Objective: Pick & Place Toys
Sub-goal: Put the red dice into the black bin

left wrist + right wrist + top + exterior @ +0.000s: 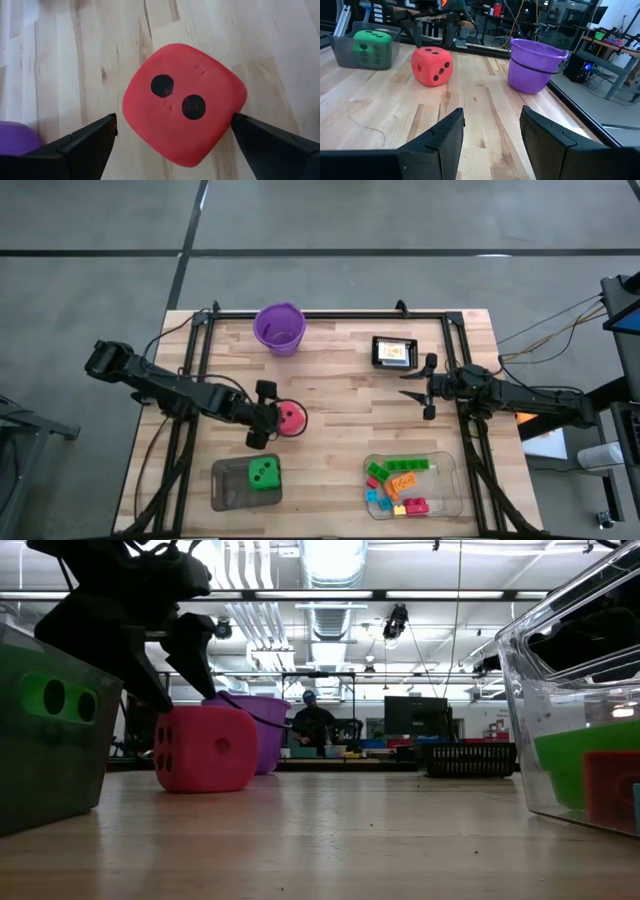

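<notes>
Seen from above, the left gripper [267, 413] sits at about eight o'clock from the table's [340, 430] centre, fingers spread wide to either side of the red die [291, 418], which rests on the wood just at the fingertips; its wrist view shows a gap between only the left finger [95, 132] and the die, whose two-dot face points up, tilted diagonally between the fingers. At six o'clock from that die the green die [264, 473] lies in the grey tray [229, 486], three dots up. The purple cup [279, 327] stands at twelve o'clock from the red die, well apart, nothing between them. Further right, the clear tray [452, 485] at four o'clock holds the building bricks [400, 483], green ones lying long axis left to right. A card holder [393, 352] sits at one o'clock. The right gripper [428, 387] hovers just beside it at three o'clock, fingers partly spread, holding nothing
</notes>
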Robot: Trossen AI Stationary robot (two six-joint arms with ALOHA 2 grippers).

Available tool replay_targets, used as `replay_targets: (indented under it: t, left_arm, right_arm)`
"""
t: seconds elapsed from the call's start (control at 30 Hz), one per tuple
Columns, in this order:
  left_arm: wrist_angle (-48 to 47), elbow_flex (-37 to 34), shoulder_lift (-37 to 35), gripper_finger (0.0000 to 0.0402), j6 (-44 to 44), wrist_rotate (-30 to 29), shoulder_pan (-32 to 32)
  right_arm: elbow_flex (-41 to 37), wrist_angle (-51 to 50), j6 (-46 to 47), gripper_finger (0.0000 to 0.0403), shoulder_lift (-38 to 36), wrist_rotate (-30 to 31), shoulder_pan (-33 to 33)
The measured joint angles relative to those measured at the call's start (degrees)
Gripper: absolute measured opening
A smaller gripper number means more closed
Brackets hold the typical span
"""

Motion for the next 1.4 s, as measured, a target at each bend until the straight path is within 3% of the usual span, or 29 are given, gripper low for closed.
replay_targets:
  t: [0.47,1.03,1.17,1.4]
  left_arm:
    - [1.9,-0.2,1.2,0.04,0.5,3.6,2.8]
    - [4.3,0.2,7.5,0.0398,1.9,5.3,6.0]
    - [4.2,0.3,7.5,0.0373,0.9,5.3,6.0]
    - [4.3,0.5,7.5,0.0279,-1.4,5.5,6.0]
  right_arm:
    - [0.0,0.0,0.2,0.0191,0.0,0.0,0.0]
    - [0.0,0.4,0.5,0.0191,0.8,0.2,-0.2]
    - [0.0,0.4,0.4,0.0191,0.9,0.2,-0.2]
    - [0.0,0.4,0.5,0.0191,1.0,0.2,-0.2]
